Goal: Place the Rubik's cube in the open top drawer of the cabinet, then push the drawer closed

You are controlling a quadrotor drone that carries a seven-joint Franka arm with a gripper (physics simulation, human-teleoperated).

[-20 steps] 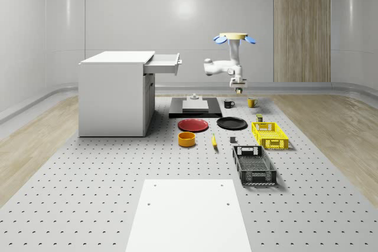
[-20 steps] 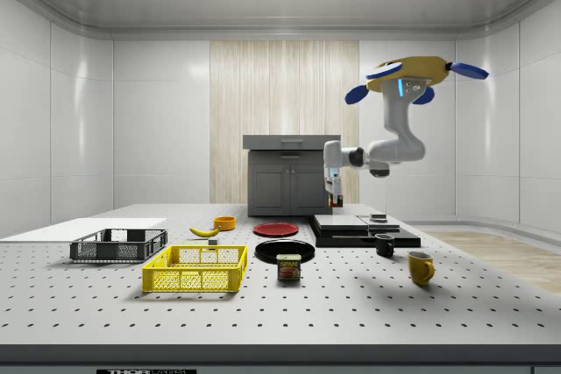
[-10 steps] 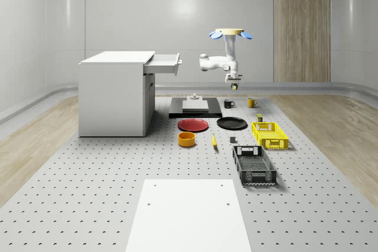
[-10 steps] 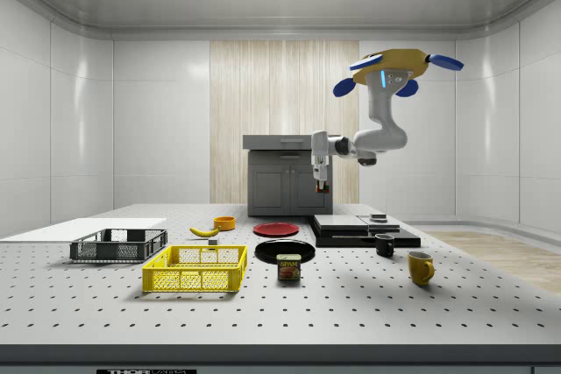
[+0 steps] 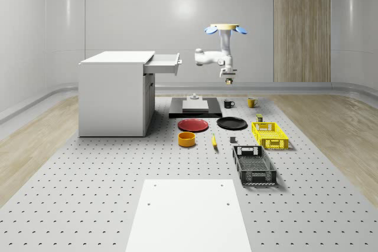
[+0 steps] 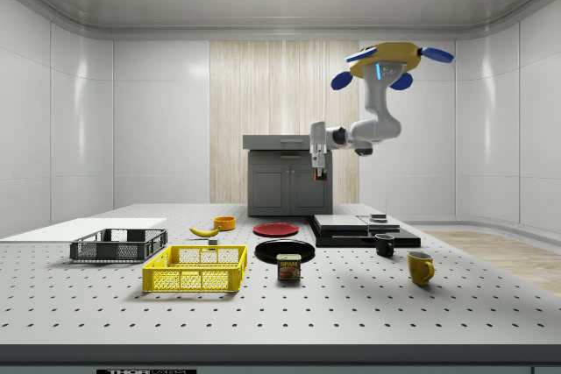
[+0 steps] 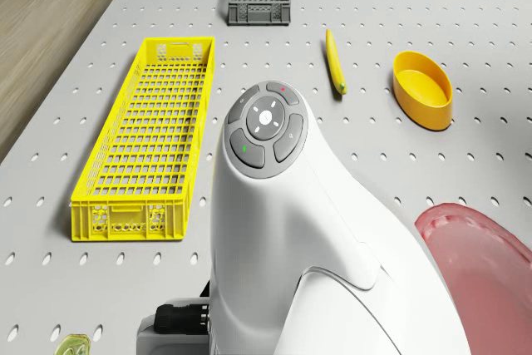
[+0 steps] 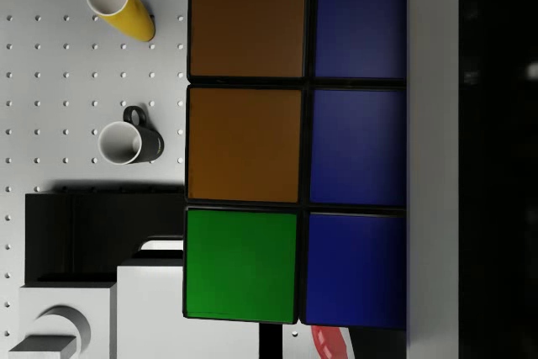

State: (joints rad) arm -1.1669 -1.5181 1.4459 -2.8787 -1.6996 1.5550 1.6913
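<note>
The Rubik's cube (image 8: 294,140) shows orange, blue and green tiles close up in the wrist view, pressed against a grey finger (image 8: 433,157). My gripper (image 5: 228,78) is shut on it and hangs in the air to the right of the white cabinet (image 5: 115,94), above the black platform (image 5: 195,109). The cabinet's top drawer (image 5: 164,63) stands pulled out, apart from the gripper. The drone (image 5: 225,28) hovers above the table's far end. From the side, the gripper (image 6: 320,168) sits in front of the cabinet (image 6: 289,183), with the drone (image 6: 392,54) higher to the right.
Under the gripper lie a black mug (image 8: 126,140) and a yellow mug (image 8: 122,2). On the table sit a red plate (image 5: 193,124), black plate (image 5: 231,123), orange bowl (image 5: 186,139), banana (image 5: 214,141), yellow crate (image 5: 270,134) and dark crate (image 5: 254,165).
Drone, arm and gripper have risen and moved toward the whole-scene view's left, nearer the open drawer, with the cube still held.
</note>
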